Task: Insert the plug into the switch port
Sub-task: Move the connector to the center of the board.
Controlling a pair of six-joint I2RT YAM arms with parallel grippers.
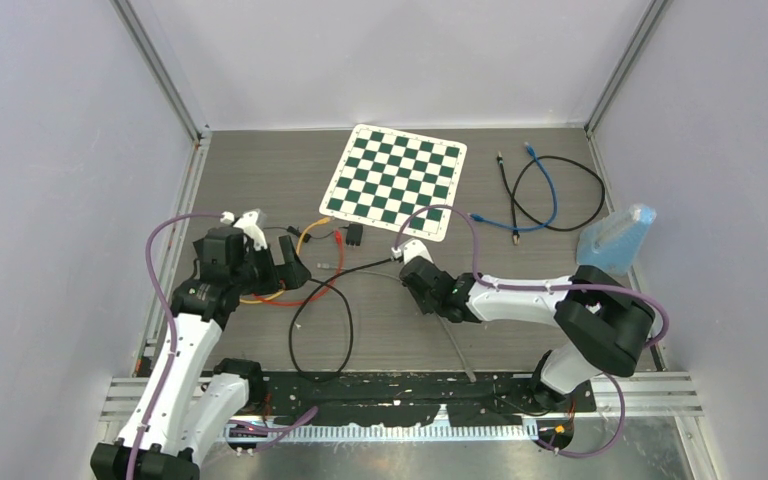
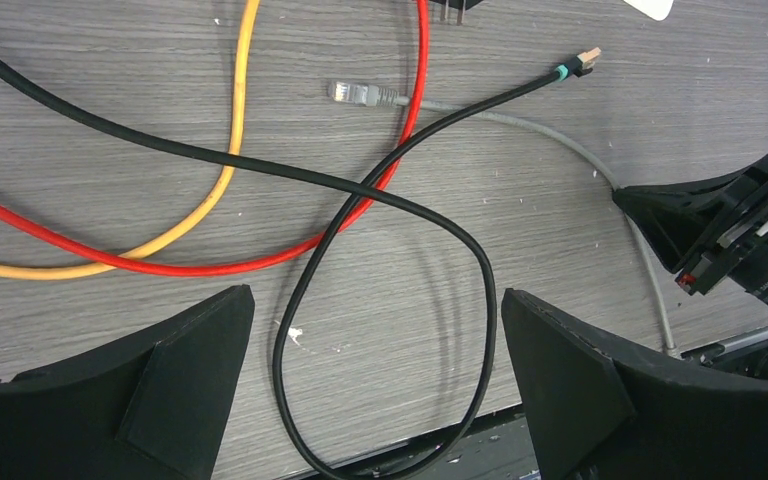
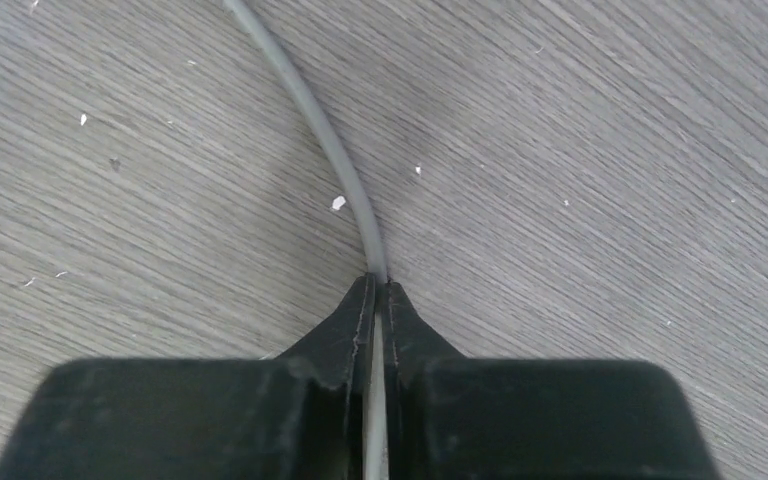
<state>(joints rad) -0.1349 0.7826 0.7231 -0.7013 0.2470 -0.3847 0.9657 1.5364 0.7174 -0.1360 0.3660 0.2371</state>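
Right gripper (image 3: 378, 290) pinches tight on the grey cable (image 3: 345, 180), bottom centre of its wrist view. Its plug (image 2: 353, 93) lies free, top centre of the left wrist view. The red cable (image 2: 260, 262) and black cable (image 2: 400, 200) cross just beside it. The left gripper (image 2: 375, 300) gapes wide above.

Two robot arms (image 1: 190, 340) (image 1: 520, 298), one chessboard (image 1: 395, 182), one grey cable (image 3: 330, 130), one red cable (image 2: 423, 60), one orange cable (image 2: 249, 30), one blue cable (image 1: 554, 195), two black cables (image 2: 493, 300) (image 1: 506, 190), one small black box (image 1: 355, 235), one pale blue object (image 1: 617, 238).
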